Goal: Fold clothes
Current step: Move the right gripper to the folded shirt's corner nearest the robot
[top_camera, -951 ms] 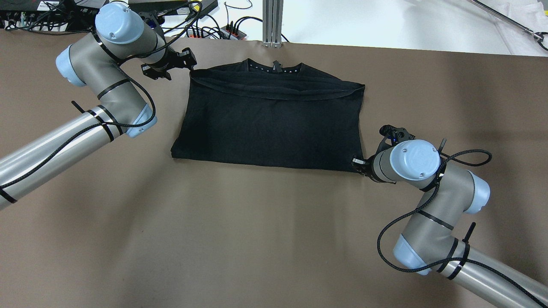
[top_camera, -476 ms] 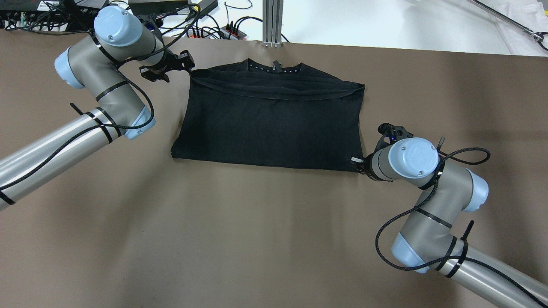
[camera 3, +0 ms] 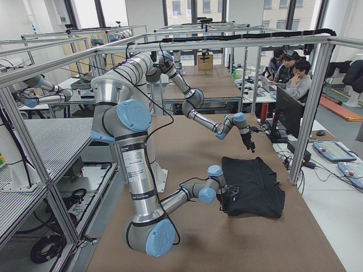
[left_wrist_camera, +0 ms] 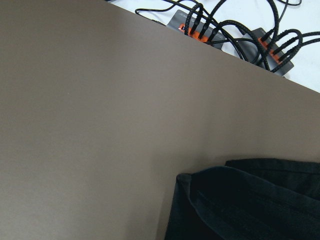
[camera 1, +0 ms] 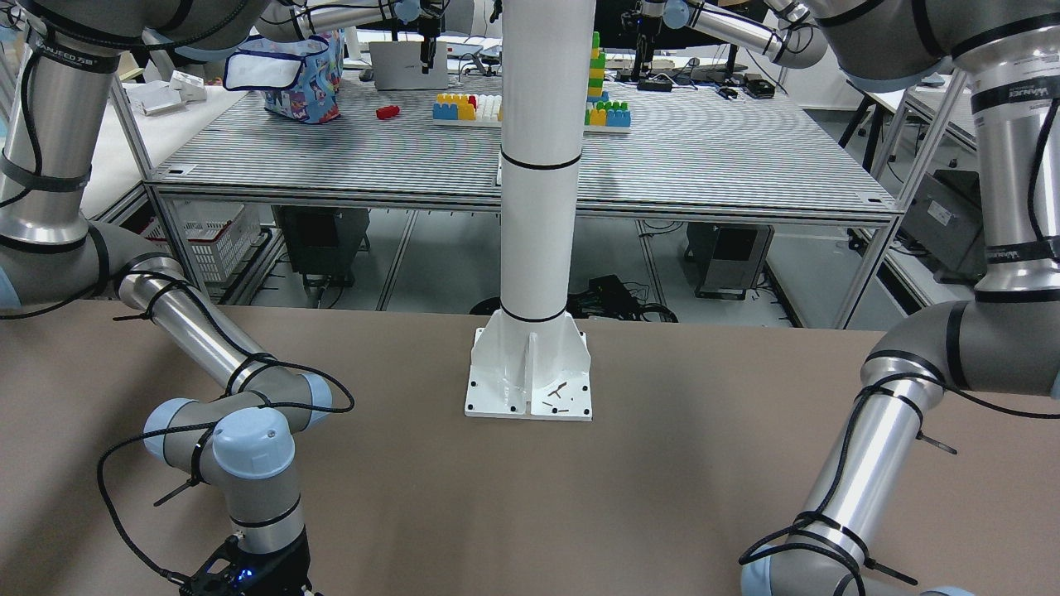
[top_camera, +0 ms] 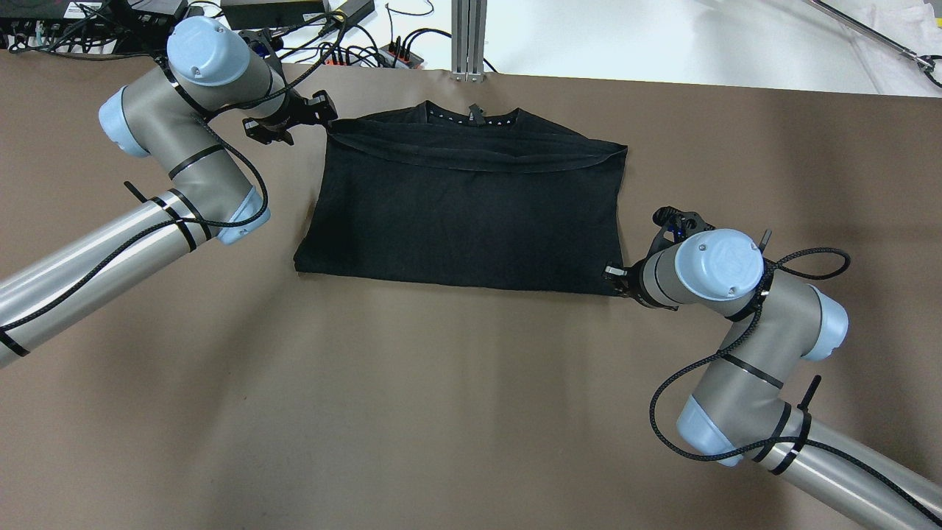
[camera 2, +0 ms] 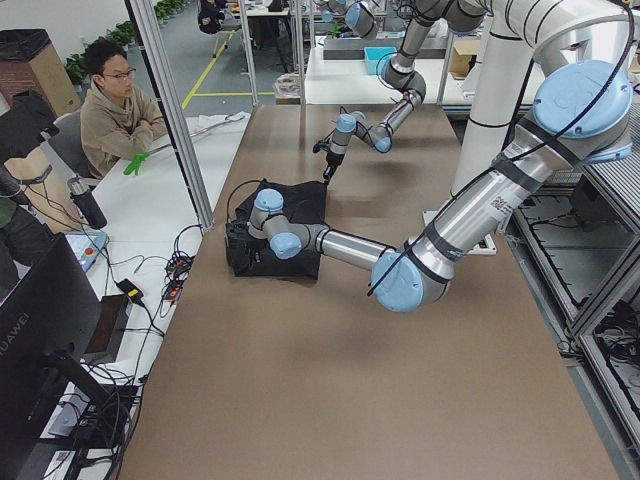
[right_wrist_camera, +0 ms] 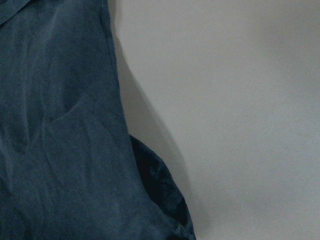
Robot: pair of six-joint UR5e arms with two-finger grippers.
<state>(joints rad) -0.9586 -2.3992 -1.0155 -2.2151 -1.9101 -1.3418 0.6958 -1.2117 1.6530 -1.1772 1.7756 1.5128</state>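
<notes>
On the brown table (top_camera: 441,412), the black clothes (top_camera: 464,213) lie flat, with the hem folded up near the collar. In the last 1 second the left gripper (top_camera: 305,118) crept closer to the far left corner. The right gripper (top_camera: 617,275) stayed by the near right corner. The left gripper's fingers are open, but I cannot tell if the right gripper's are pinching cloth or let go. I think the next fold starts soon, from these 2 corners.

A white pillar (camera 1: 537,207) is standing at the robot-side edge of the bench (top_camera: 441,412); cabled power strips (left_wrist_camera: 197,31) are lying beyond its far edge.
</notes>
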